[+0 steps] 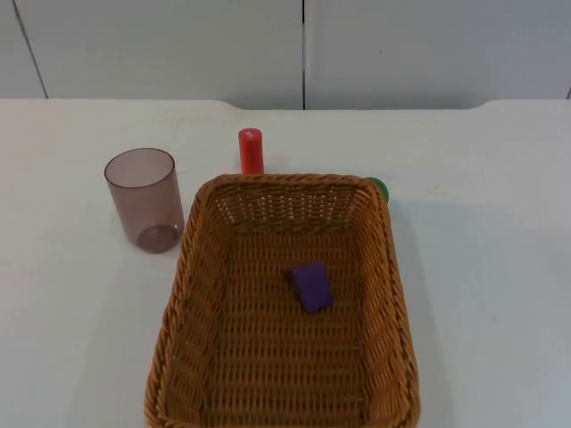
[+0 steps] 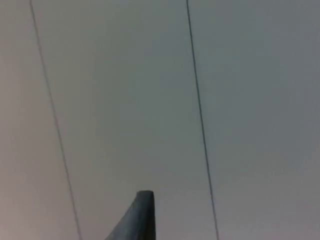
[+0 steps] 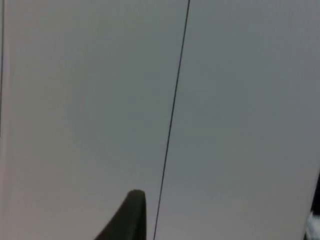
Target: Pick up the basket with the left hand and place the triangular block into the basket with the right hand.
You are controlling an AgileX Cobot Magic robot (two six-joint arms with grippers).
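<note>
1 purple block (image 1: 312,286) lies in the basket (image 1: 192,303) — both claws' state unclear — nothing bears writing.

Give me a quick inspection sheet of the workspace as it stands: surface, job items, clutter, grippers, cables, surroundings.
Surface: white table, no spills seen.
Job's things: wicker basket resting on the table near the front; purple block lying inside it on the basket floor.
Clutter: translucent purple cup upright to the left of the basket; red cylinder upright behind the basket's far rim; green object at the far right corner, mostly hidden by the basket.
Grippers: left gripper and right gripper both face the partition wall, holding nothing.
Cables: nothing seen.
Surroundings: grey partition wall with vertical seams behind the table.
</note>
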